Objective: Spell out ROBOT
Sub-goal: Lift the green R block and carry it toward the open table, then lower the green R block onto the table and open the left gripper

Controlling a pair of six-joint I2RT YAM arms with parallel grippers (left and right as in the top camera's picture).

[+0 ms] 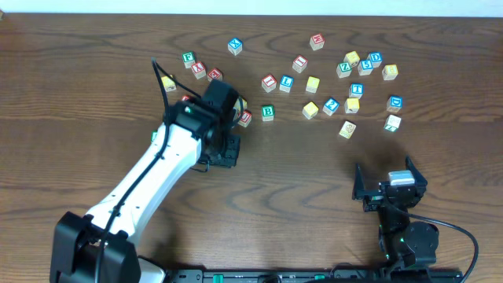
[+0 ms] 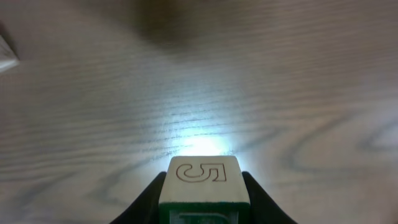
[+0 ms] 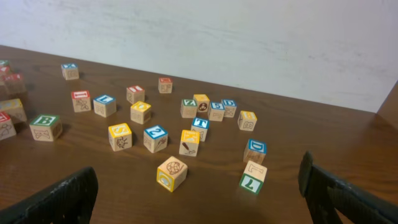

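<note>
Arm extended, left fingers apparently clamping cube

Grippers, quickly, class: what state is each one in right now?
Left gripper: closed on a wooden block.
Right gripper: open, holding nothing.

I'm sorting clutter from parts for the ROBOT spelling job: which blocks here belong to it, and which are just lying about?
Job: cube in the left fingers; green B; blue T; yellow block, apparently an O. A second O I cannot pick out.
Lying about: blue L; blue Z; green F; red-lettered cube.
</note>
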